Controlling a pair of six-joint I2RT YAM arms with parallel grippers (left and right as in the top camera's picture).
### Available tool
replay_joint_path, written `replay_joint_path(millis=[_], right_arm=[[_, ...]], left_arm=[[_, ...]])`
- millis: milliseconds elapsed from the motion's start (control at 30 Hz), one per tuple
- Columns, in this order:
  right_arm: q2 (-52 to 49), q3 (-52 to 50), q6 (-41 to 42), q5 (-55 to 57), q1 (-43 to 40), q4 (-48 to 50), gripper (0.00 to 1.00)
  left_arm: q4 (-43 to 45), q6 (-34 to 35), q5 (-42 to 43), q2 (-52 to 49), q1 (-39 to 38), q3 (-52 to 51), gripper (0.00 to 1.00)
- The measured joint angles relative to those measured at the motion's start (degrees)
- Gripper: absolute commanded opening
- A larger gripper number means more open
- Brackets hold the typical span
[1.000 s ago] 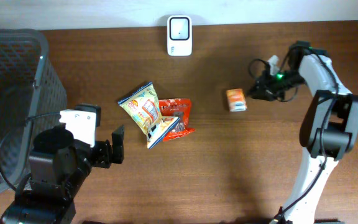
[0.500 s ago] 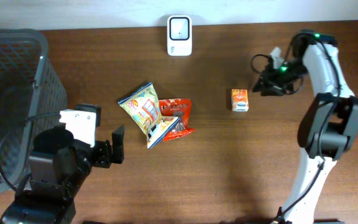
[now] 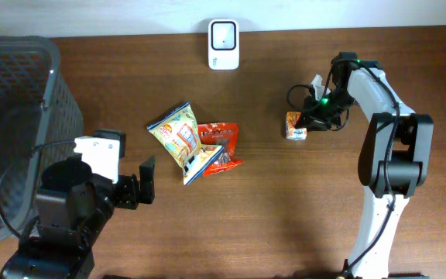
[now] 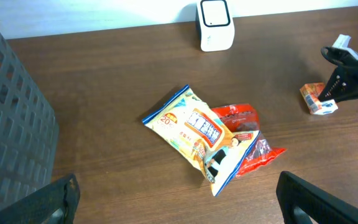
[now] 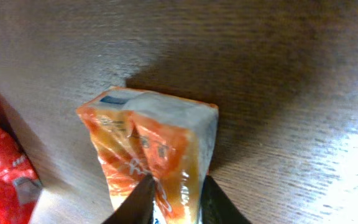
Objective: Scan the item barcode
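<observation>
The small orange pack [image 3: 295, 125] lies right of centre in the overhead view, with the right gripper [image 5: 169, 202] pinched narrow on its near end. Lift gently, then turn the barcode toward the white scanner [image 3: 224, 34] at top centre. The left gripper [image 4: 185, 199] gapes wide, empty.

Place: a mock shop checkout set up in a robot lab.
Counter: a dark wood-grain table [image 3: 324, 232], its far edge against a plain white wall [image 3: 91, 15].
Scanner: a white scanner unit [image 3: 224, 34] stands at the middle of the far edge.
Goods: a yellow snack bag [image 3: 178, 138] and a red snack bag [image 3: 221, 147] overlap near the centre; a small orange carton [image 3: 295, 125] lies towards the right edge.
Basket: a dark mesh basket [image 3: 14, 116] fills the far left corner.
Lab signs: the left arm [image 3: 68, 209] at the near left corner and the right arm [image 3: 385, 155] by the right edge, both with exposed cabling.
</observation>
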State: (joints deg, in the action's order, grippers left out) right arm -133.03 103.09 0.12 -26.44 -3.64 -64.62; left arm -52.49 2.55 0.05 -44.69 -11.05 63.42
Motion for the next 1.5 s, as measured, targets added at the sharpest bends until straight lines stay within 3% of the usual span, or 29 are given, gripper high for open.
replay_joint_path(millis=[200, 433, 500, 600, 667, 800, 900, 1067, 1267, 1400, 1500], right_arm=[[0.0, 1.0, 0.2, -3.8, 0.0, 0.0, 0.04], [-0.8, 16.2, 0.8, -6.7, 1.8, 6.2, 0.04], [-0.8, 20.9, 1.4, -3.0, 4.3, 13.2, 0.04], [-0.7, 22.5, -0.3, 12.8, 11.9, 26.3, 0.04], [-0.8, 22.4, -4.4, 22.6, 16.4, 32.9, 0.04], [-2.5, 22.6, -21.0, 36.6, 24.6, 47.3, 0.04], [-6.0, 22.6, -35.5, 41.8, 28.7, 53.6, 0.04], [-10.8, 22.5, -46.0, 45.8, 29.2, 57.0, 0.04], [-11.3, 22.5, -42.5, 52.2, 28.7, 61.1, 0.04], [-10.9, 22.5, -33.2, 57.0, 27.5, 58.5, 0.04], [-8.5, 22.5, -22.9, 58.5, 24.4, 49.5, 0.04]], left_arm=[[0.0, 0.0, 0.0, 0.0, 0.0, 0.0, 0.99], [0.0, 0.0, 0.0, 0.0, 0.0, 0.0, 0.99], [0.0, 0.0, 0.0, 0.0, 0.0, 0.0, 0.99], [0.0, 0.0, 0.0, 0.0, 0.0, 0.0, 0.99], [-0.1, 0.0, 0.0, 0.0, 0.0, 0.0, 0.99], [0.0, 0.0, 0.0, 0.0, 0.0, 0.0, 0.99], [0.0, 0.0, 0.0, 0.0, 0.0, 0.0, 0.99], [0.0, 0.0, 0.0, 0.0, 0.0, 0.0, 0.99], [0.0, 0.0, 0.0, 0.0, 0.0, 0.0, 0.99], [0.0, 0.0, 0.0, 0.0, 0.0, 0.0, 0.99], [0.0, 0.0, 0.0, 0.0, 0.0, 0.0, 0.99]])
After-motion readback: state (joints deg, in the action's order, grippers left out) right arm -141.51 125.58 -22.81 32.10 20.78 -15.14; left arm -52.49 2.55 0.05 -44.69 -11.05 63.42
